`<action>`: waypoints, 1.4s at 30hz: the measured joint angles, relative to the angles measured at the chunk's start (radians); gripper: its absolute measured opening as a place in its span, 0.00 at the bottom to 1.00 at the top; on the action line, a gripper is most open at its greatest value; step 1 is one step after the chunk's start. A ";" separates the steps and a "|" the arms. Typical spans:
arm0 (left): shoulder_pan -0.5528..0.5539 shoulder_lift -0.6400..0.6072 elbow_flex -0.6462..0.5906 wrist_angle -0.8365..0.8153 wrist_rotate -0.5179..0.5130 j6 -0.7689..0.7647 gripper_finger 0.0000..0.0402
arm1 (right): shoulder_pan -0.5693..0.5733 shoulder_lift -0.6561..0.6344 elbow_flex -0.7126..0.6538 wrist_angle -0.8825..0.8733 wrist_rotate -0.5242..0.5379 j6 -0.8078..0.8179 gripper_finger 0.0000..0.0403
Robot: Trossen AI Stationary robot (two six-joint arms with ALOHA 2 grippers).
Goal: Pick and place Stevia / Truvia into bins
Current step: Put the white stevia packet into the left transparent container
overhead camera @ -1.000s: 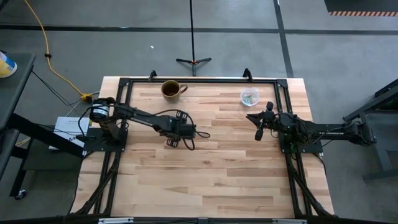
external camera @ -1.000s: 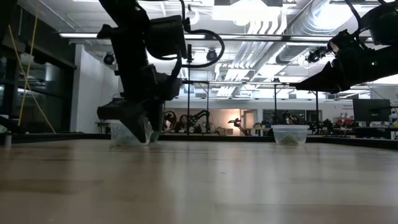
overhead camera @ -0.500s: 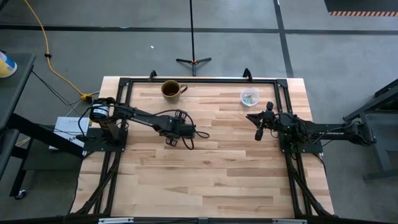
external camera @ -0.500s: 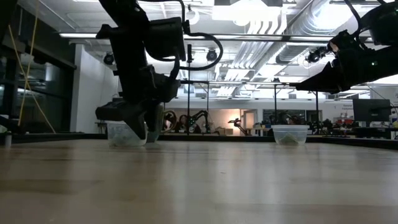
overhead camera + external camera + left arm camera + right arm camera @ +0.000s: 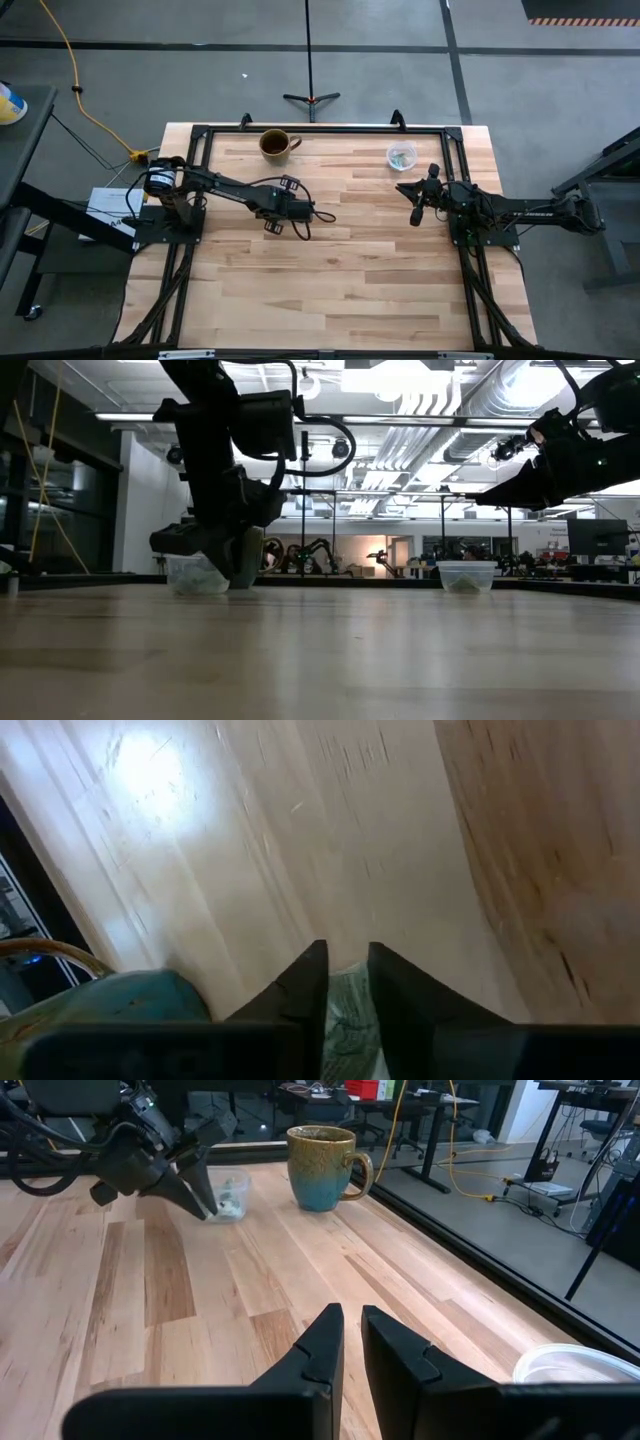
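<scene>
In the left wrist view a pale green-and-white Stevia packet shows between the fingers of my left gripper. That gripper is down at the tabletop, just beside a clear cup with packets in it. The second clear cup, also with packets in it, stands at the far right of the table. My right gripper hangs above the table close to that cup, shut on nothing. My left gripper pinches the packet between its two fingers, which slant down from above. The fingertips reach down to the tabletop beside the cup. Which part of the packet they have, and whether they touch the cup, I cannot tell.
A brown mug stands at the far edge, left of centre. A black frame runs around the table's sides. Bare wood fills the middle and near half.
My left gripper's fingers have drawn together from wide open, down at the tabletop beside the left cup, and now have the packet between them. The right arm has kept still.
</scene>
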 joint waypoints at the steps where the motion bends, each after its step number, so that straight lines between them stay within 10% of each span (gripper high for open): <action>1: 0.000 0.000 0.000 0.000 -0.002 0.000 0.25 | 0.000 0.000 0.000 0.000 0.000 0.000 0.08; 8: 0.000 0.000 0.000 0.000 -0.004 0.000 0.06 | 0.000 0.000 0.000 0.000 0.000 0.000 0.08; 42: 0.000 -0.001 0.226 -0.494 0.036 -0.246 0.11 | 0.000 0.000 0.000 0.000 -0.005 -0.020 0.08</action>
